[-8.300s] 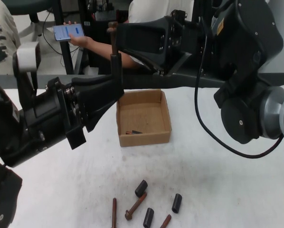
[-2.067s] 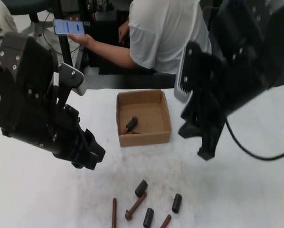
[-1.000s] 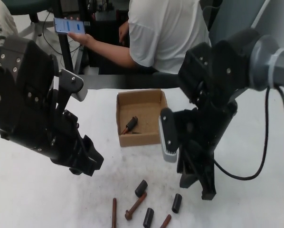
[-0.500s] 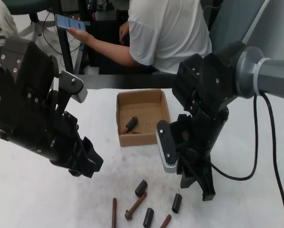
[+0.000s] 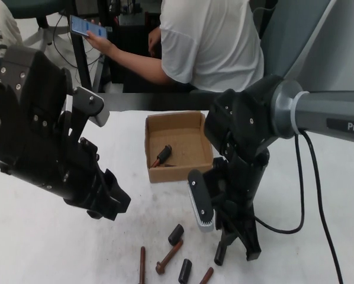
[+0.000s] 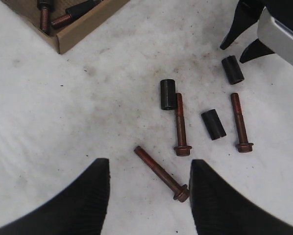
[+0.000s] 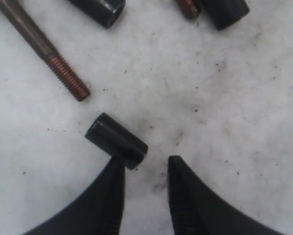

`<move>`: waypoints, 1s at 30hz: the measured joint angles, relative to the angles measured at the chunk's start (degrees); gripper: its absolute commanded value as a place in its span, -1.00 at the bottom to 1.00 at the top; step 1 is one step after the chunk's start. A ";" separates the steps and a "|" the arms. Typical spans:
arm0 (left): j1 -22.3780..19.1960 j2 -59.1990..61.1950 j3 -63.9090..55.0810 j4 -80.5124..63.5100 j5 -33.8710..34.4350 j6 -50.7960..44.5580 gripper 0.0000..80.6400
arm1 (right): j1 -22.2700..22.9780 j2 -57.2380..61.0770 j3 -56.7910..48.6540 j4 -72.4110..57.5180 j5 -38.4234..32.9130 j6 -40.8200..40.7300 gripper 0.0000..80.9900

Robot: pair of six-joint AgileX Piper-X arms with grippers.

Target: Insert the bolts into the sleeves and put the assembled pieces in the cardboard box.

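**Right gripper [image 7: 145,166] hovering at a sleeve [image 7: 116,140]**

Its fingers are standing partly open, holding nothing; the sleeve is lying on the bench [image 7: 225,98] by one fingertip. The left gripper [image 6: 149,166] is hanging wide open, empty, above loose bolts [image 6: 180,125]. Two assembled pieces are lying in the box [image 5: 180,173].

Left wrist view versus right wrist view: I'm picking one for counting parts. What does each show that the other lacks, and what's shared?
Left wrist adds the cardboard box, three whole bolts and the open left gripper. Right wrist adds a close look: the sleeve lies at one fingertip of the open right gripper, not between its fingers. Shared: that sleeve, two more sleeves, bolt threads.
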 measured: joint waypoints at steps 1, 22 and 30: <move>0.00 0.00 0.00 0.00 0.00 0.00 0.16 | 0.00 -0.10 0.00 0.24 -0.01 0.00 -0.29; 0.00 0.00 0.00 -0.02 2.77 -0.33 0.16 | 0.15 -0.08 0.00 2.88 -0.01 -0.08 -0.30; 0.00 0.00 0.00 -1.74 3.47 -0.82 0.16 | 1.25 -0.08 0.00 3.23 8.23 0.12 -0.23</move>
